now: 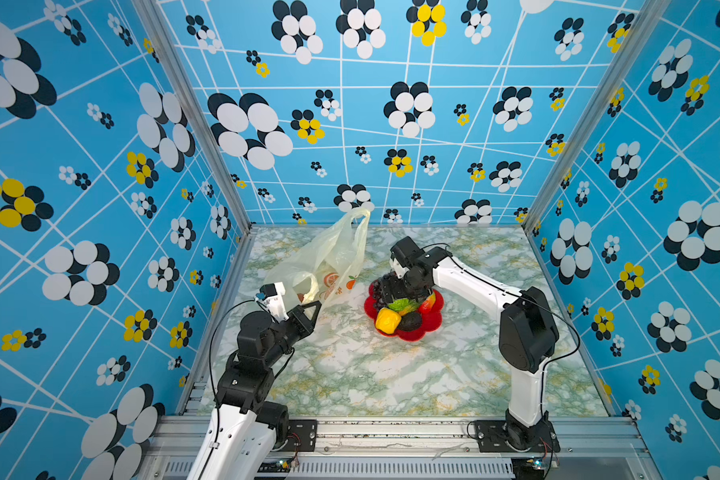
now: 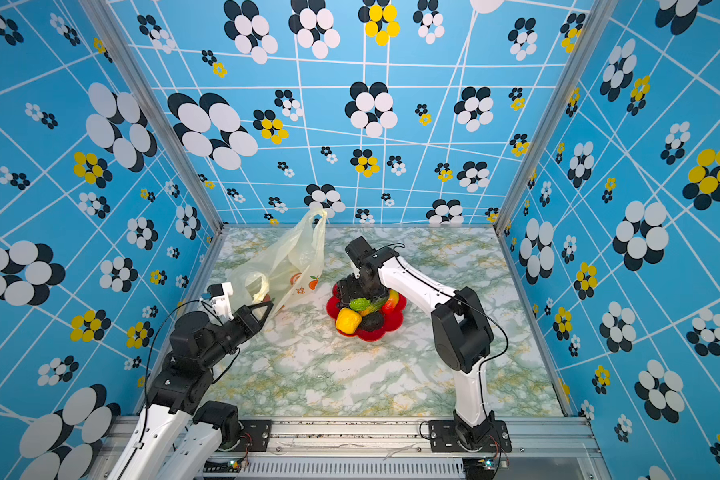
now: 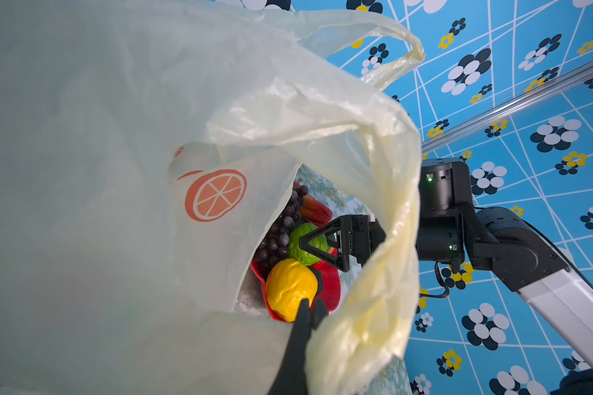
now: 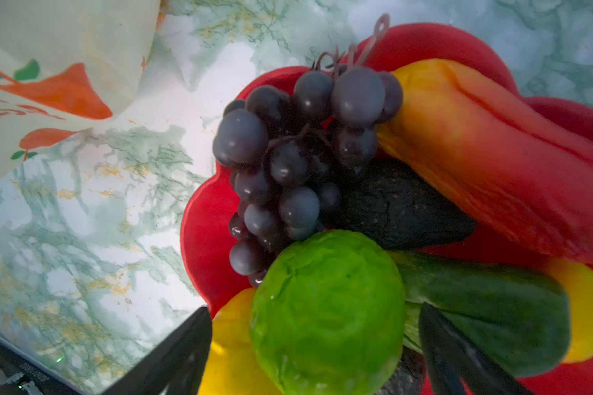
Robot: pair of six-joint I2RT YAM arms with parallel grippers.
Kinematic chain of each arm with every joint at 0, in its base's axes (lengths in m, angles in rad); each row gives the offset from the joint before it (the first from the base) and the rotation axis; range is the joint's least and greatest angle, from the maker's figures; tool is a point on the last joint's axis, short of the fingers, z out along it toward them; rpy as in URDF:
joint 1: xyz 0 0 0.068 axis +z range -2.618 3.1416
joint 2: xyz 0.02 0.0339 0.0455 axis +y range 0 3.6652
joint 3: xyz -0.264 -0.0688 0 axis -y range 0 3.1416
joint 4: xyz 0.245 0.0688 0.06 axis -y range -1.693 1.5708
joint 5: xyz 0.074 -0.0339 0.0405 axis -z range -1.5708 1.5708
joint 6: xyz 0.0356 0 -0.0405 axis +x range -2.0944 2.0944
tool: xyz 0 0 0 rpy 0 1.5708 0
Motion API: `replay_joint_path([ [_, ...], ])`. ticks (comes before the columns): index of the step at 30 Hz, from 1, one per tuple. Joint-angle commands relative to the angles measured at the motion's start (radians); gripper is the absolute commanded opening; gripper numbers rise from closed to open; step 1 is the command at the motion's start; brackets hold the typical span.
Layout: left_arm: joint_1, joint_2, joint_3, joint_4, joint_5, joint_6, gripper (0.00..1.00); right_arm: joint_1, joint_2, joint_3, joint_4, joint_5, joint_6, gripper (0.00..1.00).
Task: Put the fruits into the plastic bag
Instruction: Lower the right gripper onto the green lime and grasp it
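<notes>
A bumpy green ball is seen closest to the right wrist camera, flanked by the two black fingers of the right gripper. The jaws are spread wide, one on each side of the ball, and no grip on it can be made out.

The ball is piled with the other fruits in a red flower-shaped dish. A dark purple grape bunch is laid against the ball, and a dark avocado is wedged between the grapes and a green cucumber. A yellow pepper-like piece is set beside the ball at the dish's rim. A long red-orange piece is stretched along the side of the dish away from the bag.

The plastic bag is found just left of the dish in both top views, apart from it. It is slumped on the marbled table, with one loop handle raised toward the back wall. Its rim is pinched by the left gripper, whose jaws are closed on the film. In the left wrist view the bag's mouth is drawn open and the dish is seen through it. The table is enclosed by blue walls printed with flowers.
</notes>
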Motion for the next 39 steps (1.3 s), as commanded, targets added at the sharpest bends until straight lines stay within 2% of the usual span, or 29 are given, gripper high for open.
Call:
replay_joint_path([
  [1, 0.012, -0.012, -0.016, -0.012, -0.002, 0.025, 0.0, 0.006, 0.017, 0.023, -0.041, 0.014, 0.004, 0.88],
  [9, 0.015, -0.01, -0.013, -0.01, -0.001, 0.021, 0.0, 0.007, 0.002, 0.018, -0.051, 0.053, 0.008, 0.61],
  [14, 0.016, -0.01, -0.009, -0.01, 0.001, 0.019, 0.0, 0.006, -0.021, 0.007, -0.044, 0.068, 0.014, 0.57],
  [19, 0.016, -0.014, -0.005, -0.016, 0.003, 0.018, 0.0, 0.004, -0.056, -0.031, -0.006, 0.077, 0.03, 0.49],
  [24, 0.016, -0.023, -0.002, -0.022, 0.001, 0.016, 0.0, 0.001, -0.079, -0.048, 0.011, 0.064, 0.042, 0.48],
  [39, 0.015, -0.021, 0.0, -0.013, 0.004, 0.004, 0.0, -0.073, -0.183, -0.205, 0.155, -0.086, 0.127, 0.4],
])
